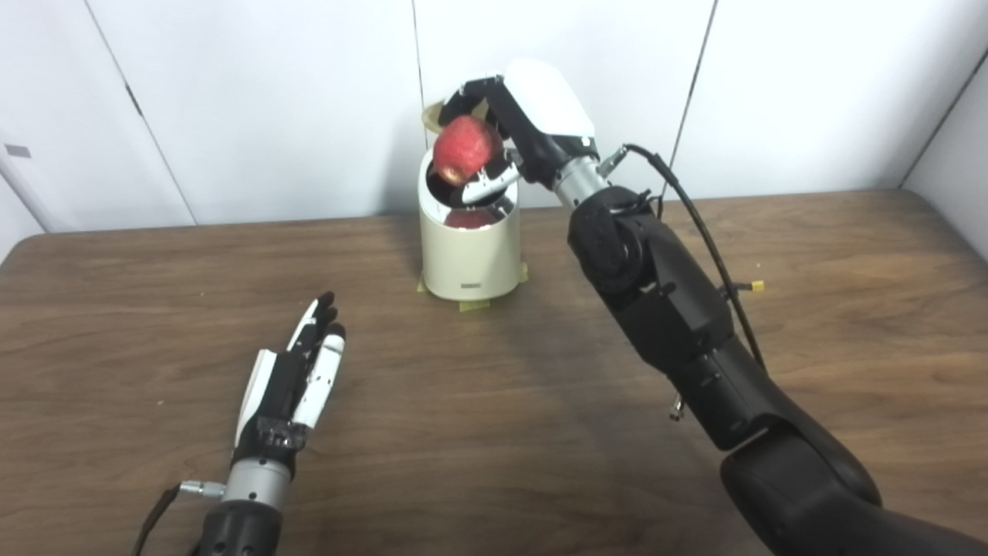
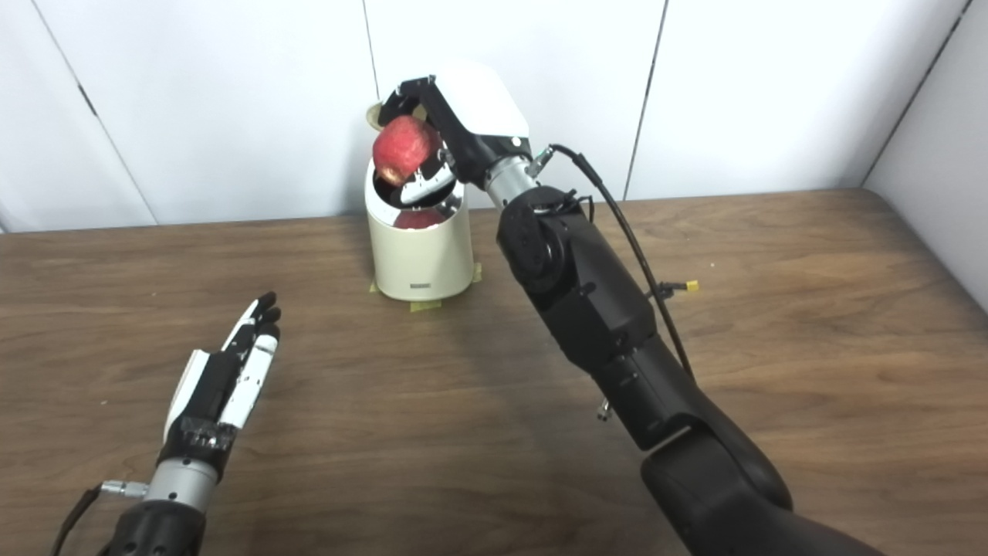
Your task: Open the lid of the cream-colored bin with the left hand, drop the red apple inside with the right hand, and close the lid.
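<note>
The cream-colored bin (image 1: 471, 255) stands at the back middle of the table, its top open. Its lid (image 1: 431, 116) is tipped up behind the opening, mostly hidden by the apple and hand. My right hand (image 1: 513, 127) is shut on the red apple (image 1: 465, 147) and holds it just above the bin's opening. A red patch shows inside the bin below it; I cannot tell if it is a reflection. My left hand (image 1: 297, 371) is open and empty, fingers stretched out, low over the table at the front left, well apart from the bin.
The brown wooden table (image 1: 540, 432) runs to white wall panels just behind the bin. Yellow tape (image 1: 472, 306) marks the bin's base. A small yellow tag (image 1: 757, 286) lies at the right, by my right arm's black cable (image 1: 698, 220).
</note>
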Tool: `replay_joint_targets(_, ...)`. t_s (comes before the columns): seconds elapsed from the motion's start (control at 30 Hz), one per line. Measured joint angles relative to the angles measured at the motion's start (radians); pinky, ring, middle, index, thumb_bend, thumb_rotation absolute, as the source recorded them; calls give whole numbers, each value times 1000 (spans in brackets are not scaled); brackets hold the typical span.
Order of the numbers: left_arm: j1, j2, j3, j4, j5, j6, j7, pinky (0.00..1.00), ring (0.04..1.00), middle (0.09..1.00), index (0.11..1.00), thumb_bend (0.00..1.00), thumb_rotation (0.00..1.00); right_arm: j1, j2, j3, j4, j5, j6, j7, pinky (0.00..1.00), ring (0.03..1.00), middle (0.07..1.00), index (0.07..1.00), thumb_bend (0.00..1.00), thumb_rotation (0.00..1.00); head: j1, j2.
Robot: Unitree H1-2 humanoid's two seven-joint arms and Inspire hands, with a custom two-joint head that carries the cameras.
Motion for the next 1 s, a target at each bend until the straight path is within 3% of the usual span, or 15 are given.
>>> replay_joint_targets(0.4, 3, -18, -5, 2, 3, 0, 19, 965, 967, 957, 1000, 352, 969, -52, 5, 5, 140, 6, -5, -40, 379, 390, 504, 521, 515, 0, -3, 0)
replay_joint_targets(0.63, 3, -24, -2, 2, 0, 0, 21, 990, 980, 965, 1000, 363, 962, -62, 1, 26, 160, -1, 4, -39, 395, 416, 507, 519, 518, 0, -6, 3)
replay_joint_targets(0.77, 3, -38, 2, 1, -10, 0, 25, 974, 972, 963, 1000, 366, 959, -62, -3, 48, 159, -18, 33, -25, 221, 313, 479, 499, 529, 3, -6, 5)
replay_joint_targets(0.8, 3, -40, 2, 1, -15, 0, 25, 973, 973, 965, 1000, 367, 959, -62, -5, 54, 158, -28, 36, -19, 226, 317, 478, 495, 530, 4, -6, 6)
replay_joint_targets(0.9, 3, -44, 3, 1, -21, 0, 26, 976, 976, 967, 1000, 364, 960, -62, -15, 69, 149, -44, 41, -10, 376, 453, 444, 508, 530, 7, -8, 6)
replay_joint_targets(1.0, 3, -44, 5, 1, -23, 0, 27, 974, 975, 969, 1000, 360, 960, -62, -24, 74, 131, -51, 52, 4, 361, 454, 444, 508, 530, 7, -18, 6)
